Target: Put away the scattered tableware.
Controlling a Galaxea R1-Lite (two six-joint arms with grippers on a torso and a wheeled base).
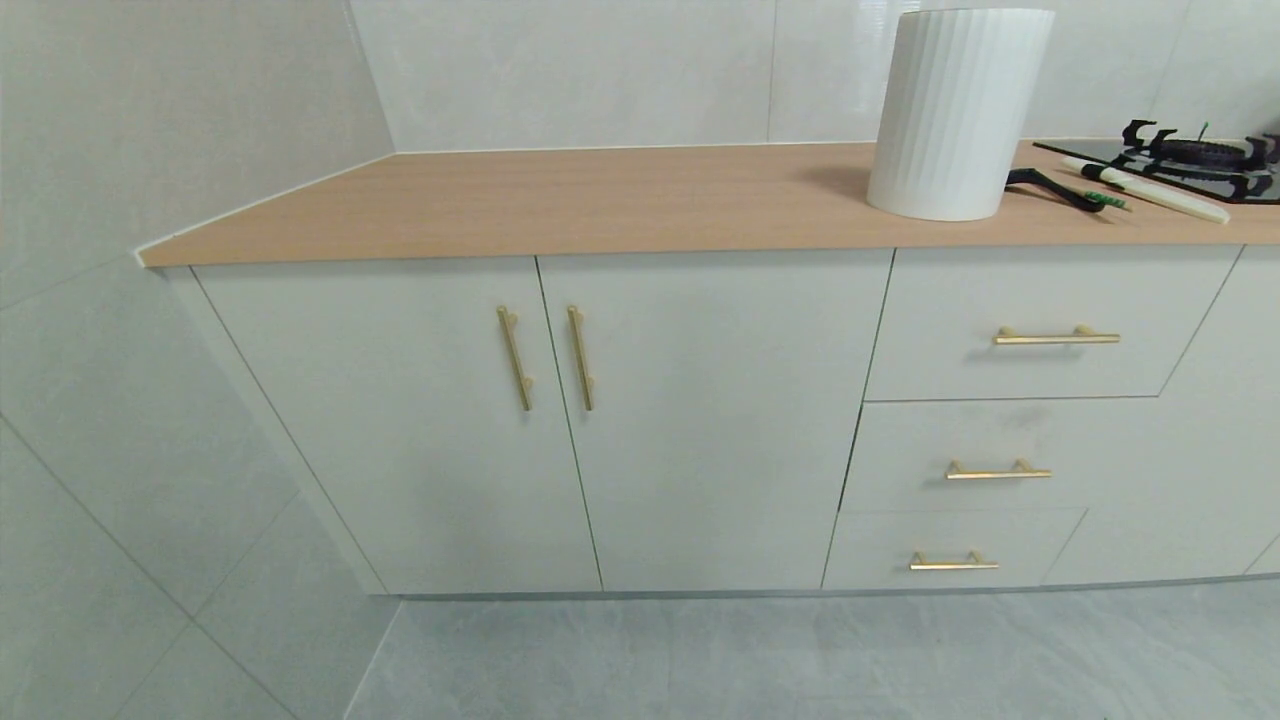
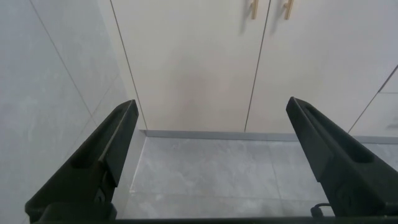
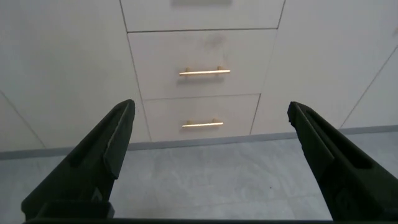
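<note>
On the wooden countertop (image 1: 600, 200), at its right end, lie a white-handled utensil (image 1: 1150, 188) and a black-handled utensil with a green part (image 1: 1060, 188). A tall white ribbed container (image 1: 955, 110) stands just left of them. My left gripper (image 2: 211, 124) is open, held low over the grey floor in front of the cabinet doors (image 2: 199, 62). My right gripper (image 3: 211, 124) is open too, low before the lower drawers (image 3: 199, 62), with nothing between its fingers.
White cabinet with two doors with gold handles (image 1: 545, 358) and three drawers (image 1: 1055, 337) to their right. A black stove grate (image 1: 1200, 152) sits at the counter's far right. A tiled wall closes the left side (image 1: 120, 300). Grey tiled floor (image 1: 800, 660) lies below.
</note>
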